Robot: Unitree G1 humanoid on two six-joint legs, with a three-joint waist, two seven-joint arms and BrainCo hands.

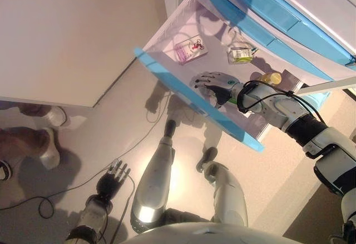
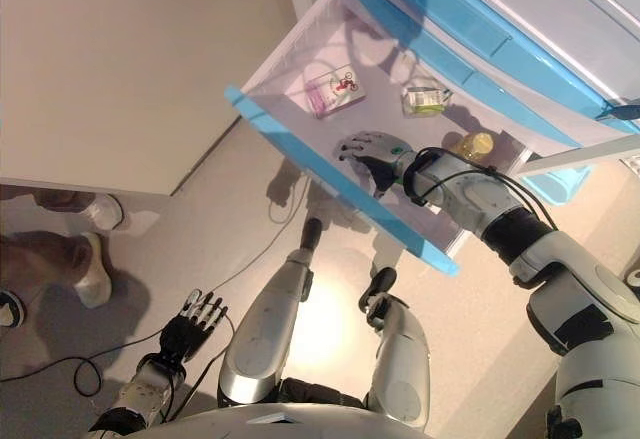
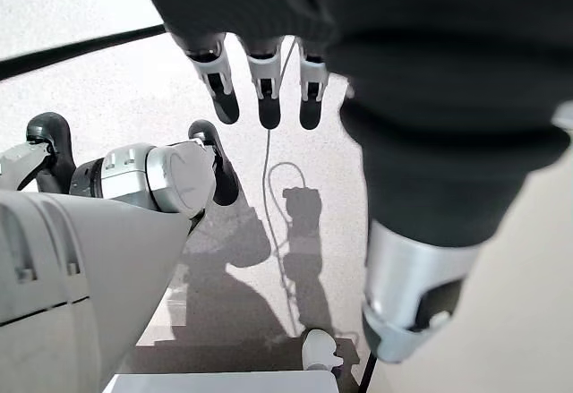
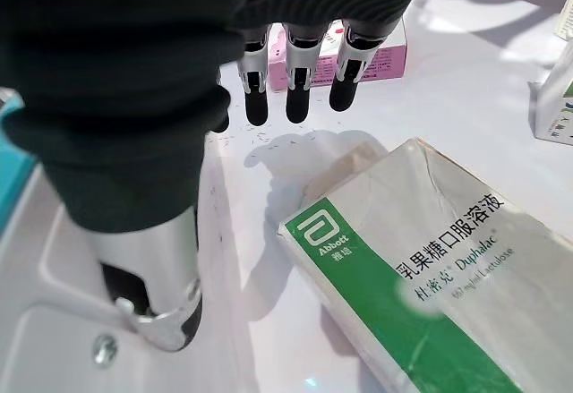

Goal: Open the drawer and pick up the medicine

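Observation:
The drawer stands pulled out, its blue front towards me. Inside lie a pink medicine box, a small green-and-white box and a yellow bottle. My right hand reaches into the drawer just behind the front panel, open, fingers straight. In the right wrist view a large green-and-white medicine box lies flat right beside the palm, untouched, with the pink box beyond the fingertips. My left hand hangs open low by the floor, holding nothing.
More drawers with blue fronts stack above the open one. A pale cabinet top fills the left side. A person's shoes stand on the floor at the far left.

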